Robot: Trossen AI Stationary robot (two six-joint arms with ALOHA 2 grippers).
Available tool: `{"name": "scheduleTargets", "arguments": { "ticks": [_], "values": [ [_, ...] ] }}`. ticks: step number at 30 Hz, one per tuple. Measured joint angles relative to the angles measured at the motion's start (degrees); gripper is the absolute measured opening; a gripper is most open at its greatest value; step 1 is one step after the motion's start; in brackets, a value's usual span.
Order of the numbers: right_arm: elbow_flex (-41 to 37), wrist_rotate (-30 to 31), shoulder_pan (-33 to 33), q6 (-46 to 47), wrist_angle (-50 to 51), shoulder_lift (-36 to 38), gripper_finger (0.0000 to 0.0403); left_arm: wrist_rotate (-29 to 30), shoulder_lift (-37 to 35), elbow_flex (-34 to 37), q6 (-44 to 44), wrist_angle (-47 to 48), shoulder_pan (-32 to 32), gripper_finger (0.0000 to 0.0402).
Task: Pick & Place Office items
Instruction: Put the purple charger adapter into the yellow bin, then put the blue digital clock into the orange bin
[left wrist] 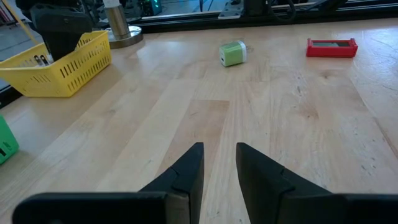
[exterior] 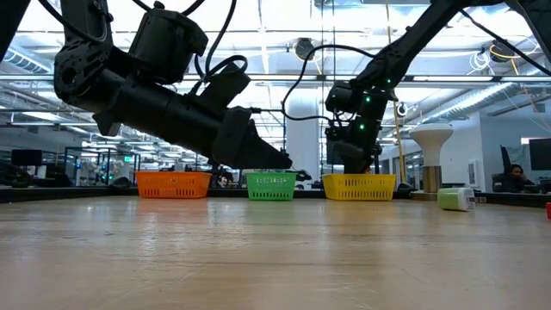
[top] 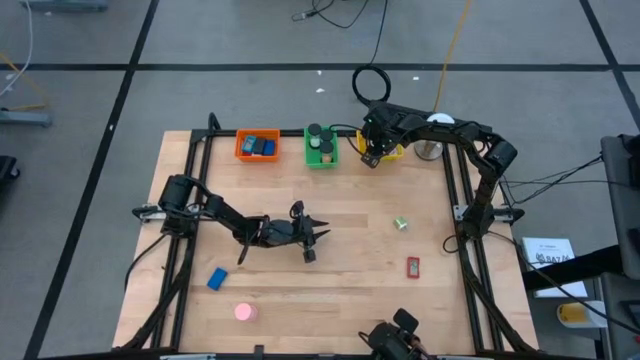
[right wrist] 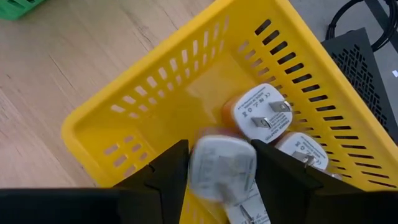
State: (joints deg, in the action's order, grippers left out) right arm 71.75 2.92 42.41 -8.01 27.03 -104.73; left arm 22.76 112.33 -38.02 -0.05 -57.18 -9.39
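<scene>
My right gripper hangs over the yellow bin at the table's far right, pointing steeply down. A white plug, blurred, sits in the gap between its parted fingers. Three more white plugs lie on the bin's floor. My left gripper hovers low over the middle of the table, open by a narrow gap with nothing in it. A green piece, a red piece, a blue block and a pink round piece lie on the wood. My right gripper has the white plug between its two fingers, which come from above, slanting down into the bin. The plug shows blurred while the fingers show sharp. I cannot tell whether the fingers touch it.
An orange bin and a green bin, both with items inside, stand along the far edge left of the yellow one. A white-domed metal stand is right of the yellow bin. Black frame rails run along the table's sides.
</scene>
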Motion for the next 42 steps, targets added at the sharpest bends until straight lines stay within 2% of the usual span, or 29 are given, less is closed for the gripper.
{"name": "scheduleTargets", "arguments": {
  "ticks": [9, 16, 23, 31, 35, 42],
  "values": [
    [0.00, 0.38, 0.00, 0.02, 0.16, 0.00, 0.0194, 0.00, 0.00, 0.00, 0.01, 0.00, 0.00, 0.0093],
    [0.00, 3.21, -0.02, -0.13, 0.15, 0.83, 0.0184, 0.02, 0.00, 0.01, 0.01, 0.01, 0.00, 0.0093],
    [0.00, 3.08, -0.02, 0.24, 2.11, 4.52, 0.0158, 0.02, 0.00, 0.00, 0.01, 0.01, 0.00, 0.0093],
    [-0.25, 2.82, -1.12, 1.57, 9.11, 11.92, 0.0161, 0.07, 0.02, 0.01, -2.63, -0.29, 0.62, 0.0093],
    [-5.81, 2.82, -4.34, 2.38, 7.97, 18.69, 0.0130, -0.08, -0.19, 0.00, -3.11, -0.29, 0.90, 0.0093],
    [-22.48, 2.93, -12.88, 7.28, -1.20, 34.30, 0.0031, -0.86, -0.98, 0.09, -3.19, -1.80, 0.85, 0.0093]
  ]
}}
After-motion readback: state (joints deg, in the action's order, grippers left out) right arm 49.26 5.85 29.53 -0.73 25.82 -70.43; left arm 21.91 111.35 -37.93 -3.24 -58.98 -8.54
